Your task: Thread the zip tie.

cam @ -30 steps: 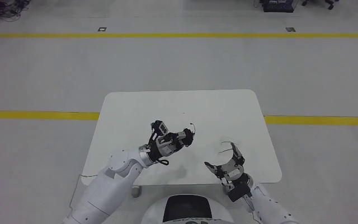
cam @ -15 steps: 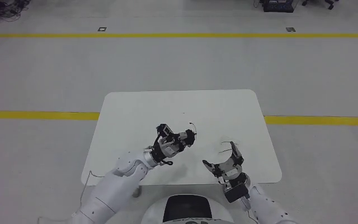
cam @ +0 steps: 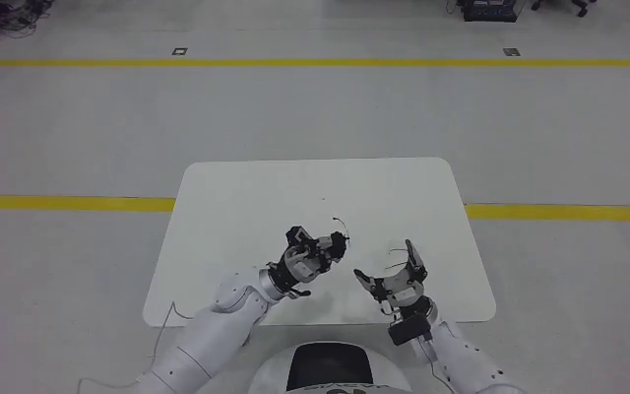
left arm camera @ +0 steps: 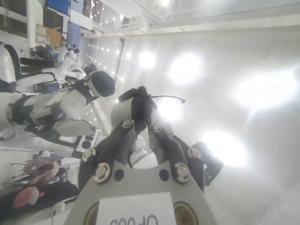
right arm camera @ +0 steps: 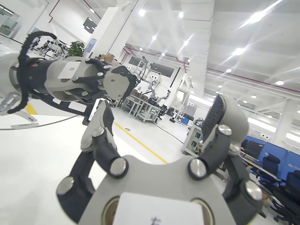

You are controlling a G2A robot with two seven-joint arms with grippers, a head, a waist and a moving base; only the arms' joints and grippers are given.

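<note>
**A:** What does the left gripper [cam: 335,241] have?

**B:** It is pinched shut on the thin black plastic zip tie [left arm camera: 169,97]. A short free end juts past its fingertips, probably left exposed so it can be fed.

**A:** And the right gripper [cam: 387,264]?

**B:** Spread wide and holding nothing. It sits just beside the left one, above the white rectangular table [cam: 246,197]. I think it's placed to take that free end.

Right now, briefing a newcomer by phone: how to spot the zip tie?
Over the middle of the white table, the left gripper is shut on the zip tie: a thin black strand poking past it. The right gripper nearby is open, empty.
</note>
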